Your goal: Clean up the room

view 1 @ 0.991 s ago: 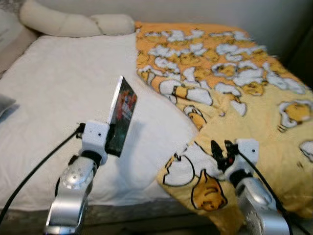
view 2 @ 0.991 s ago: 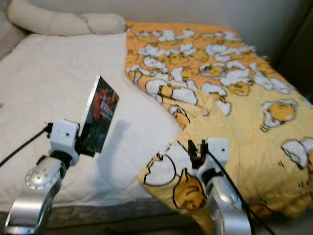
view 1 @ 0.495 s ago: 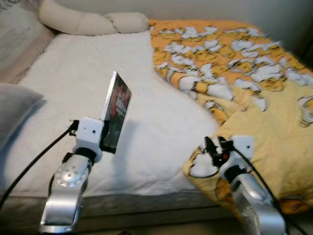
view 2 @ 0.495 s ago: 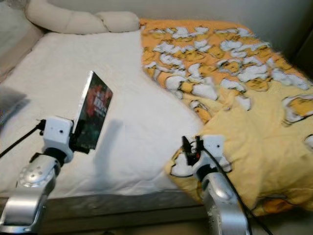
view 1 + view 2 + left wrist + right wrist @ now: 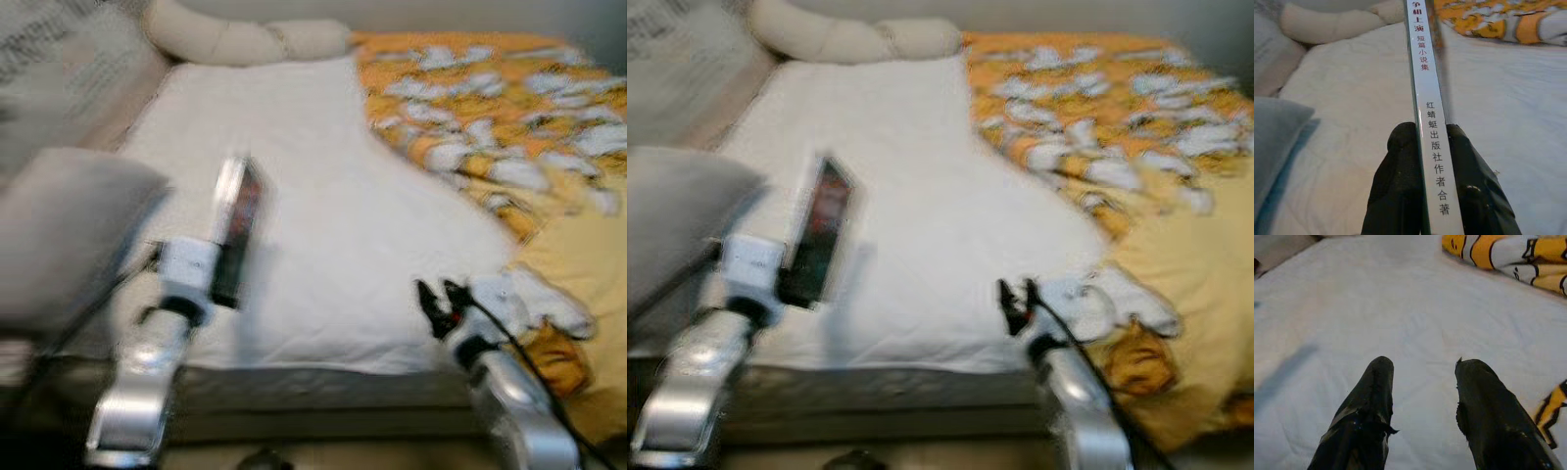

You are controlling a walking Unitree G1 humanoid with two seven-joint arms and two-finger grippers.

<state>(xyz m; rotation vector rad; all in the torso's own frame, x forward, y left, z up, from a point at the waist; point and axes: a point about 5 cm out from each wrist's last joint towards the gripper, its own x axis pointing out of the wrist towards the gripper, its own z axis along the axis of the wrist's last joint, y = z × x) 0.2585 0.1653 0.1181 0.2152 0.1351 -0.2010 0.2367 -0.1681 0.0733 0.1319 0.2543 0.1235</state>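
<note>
A book (image 5: pixel 1425 98) is gripped on edge by the left gripper (image 5: pixel 1422 161), its jaws closed on either side of the white spine, which is printed with Chinese characters. It is held upright above the near left part of the bed (image 5: pixel 323 196), clear of the sheet. The right gripper (image 5: pixel 1422 382) is held low over the white sheet near the bed's front edge, its jaws parted and empty.

The tidying is judged to be under way rather than finished: the book has been picked up but not yet put anywhere, and no shelf or desk for it can be seen. The yellow duvet (image 5: pixel 509 127) is left bunched on the right half of the bed, with one corner hanging over the edge.

The head views are blurred. A long cream pillow (image 5: pixel 235 39) lies at the headboard end, and a grey cushion (image 5: pixel 69 225) at the left. A pale wall is seen behind.
</note>
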